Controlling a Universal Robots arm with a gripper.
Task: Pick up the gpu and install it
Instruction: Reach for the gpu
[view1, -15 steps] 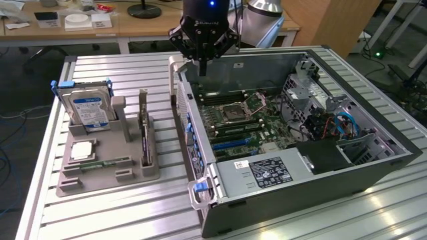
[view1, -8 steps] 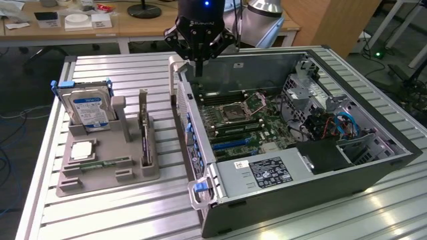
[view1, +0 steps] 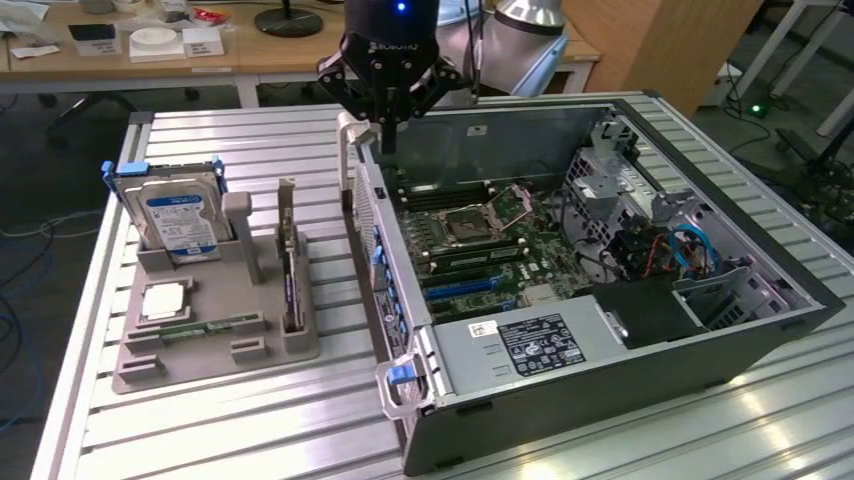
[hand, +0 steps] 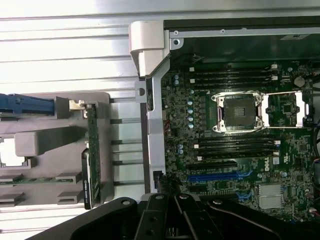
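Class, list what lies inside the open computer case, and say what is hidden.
Inside the computer case: a green circuit board with an empty processor socket, a blue slot, coloured cables and a labelled power box. Whatever lies under that box is covered.

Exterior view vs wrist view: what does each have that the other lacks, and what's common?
Exterior view extras: power supply, blue drive cables, desk behind. Wrist view extras: Dell mark on the motherboard. Shared: gpu standing on edge in the grey holder, CPU socket, blue slot, gripper above the rear wall of the case.
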